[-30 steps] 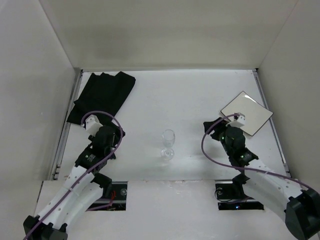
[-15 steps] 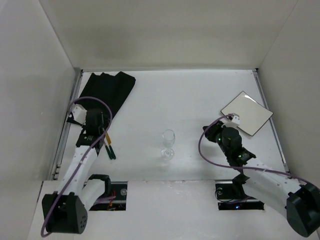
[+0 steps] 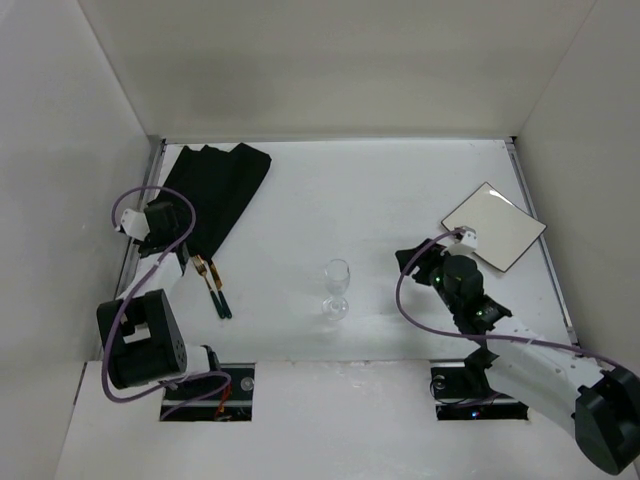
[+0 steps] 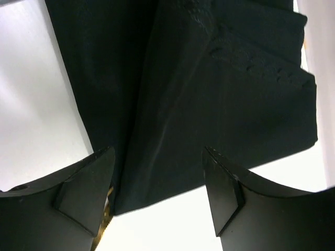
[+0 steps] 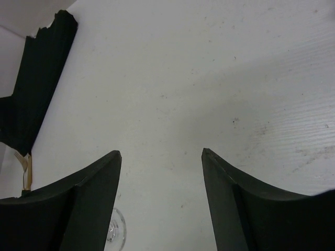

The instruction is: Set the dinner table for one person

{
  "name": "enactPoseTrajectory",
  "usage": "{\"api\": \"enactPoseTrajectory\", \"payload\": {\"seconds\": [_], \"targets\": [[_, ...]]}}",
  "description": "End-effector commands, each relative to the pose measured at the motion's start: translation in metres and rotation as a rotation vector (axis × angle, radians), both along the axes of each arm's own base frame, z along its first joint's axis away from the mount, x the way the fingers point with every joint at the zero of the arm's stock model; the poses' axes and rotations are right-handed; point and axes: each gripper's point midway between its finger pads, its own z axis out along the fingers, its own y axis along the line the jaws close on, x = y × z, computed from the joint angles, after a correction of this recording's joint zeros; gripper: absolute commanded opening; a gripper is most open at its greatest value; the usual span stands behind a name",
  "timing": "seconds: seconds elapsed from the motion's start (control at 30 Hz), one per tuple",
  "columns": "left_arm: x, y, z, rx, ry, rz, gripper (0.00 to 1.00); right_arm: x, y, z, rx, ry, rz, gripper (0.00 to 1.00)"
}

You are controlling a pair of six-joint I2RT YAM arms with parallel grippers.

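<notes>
The dinner table [image 3: 380, 190] is a wide white tabletop. A black cloth placemat [image 3: 212, 183] lies crumpled at its far left. My left gripper [image 3: 178, 222] hovers open and empty over the placemat's near edge; in the left wrist view the gripper [image 4: 157, 150] frames the black cloth [image 4: 209, 89]. Cutlery with green handles [image 3: 213, 287] lies just right of it. A clear wine glass [image 3: 337, 288] stands in the middle. A square white plate [image 3: 494, 226] lies at the right. My right gripper [image 3: 408, 262] is open and empty between glass and plate, its jaws [image 5: 161, 151] over bare table.
Metal side rails [image 3: 140, 225] and white walls bound the table on the left, right and back. The glass foot [image 5: 116, 232] shows beside my right gripper's left finger. A gold cutlery tip [image 4: 107, 222] shows by my left gripper's left finger.
My left arm has swung left and back to the placemat's near edge, uncovering the cutlery on the table. My right gripper has shifted slightly left. Glass and plate have not moved.
</notes>
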Motion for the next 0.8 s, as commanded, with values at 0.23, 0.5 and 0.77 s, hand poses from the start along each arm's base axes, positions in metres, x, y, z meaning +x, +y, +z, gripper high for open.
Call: {"api": "enactPoseTrajectory", "payload": {"seconds": [0.23,0.5,0.77], "targets": [[0.049,0.019,0.019,0.06,-0.062,-0.007,0.61,0.005,0.017,0.034,0.053,-0.092,0.046,0.71],[0.058,0.038,-0.011,0.102,0.054,0.007,0.48,0.003,0.016,0.037,0.06,-0.104,0.046,0.71],[0.09,0.029,-0.017,0.096,0.069,-0.055,0.14,0.005,0.016,0.034,0.052,-0.094,0.045,0.71]]}}
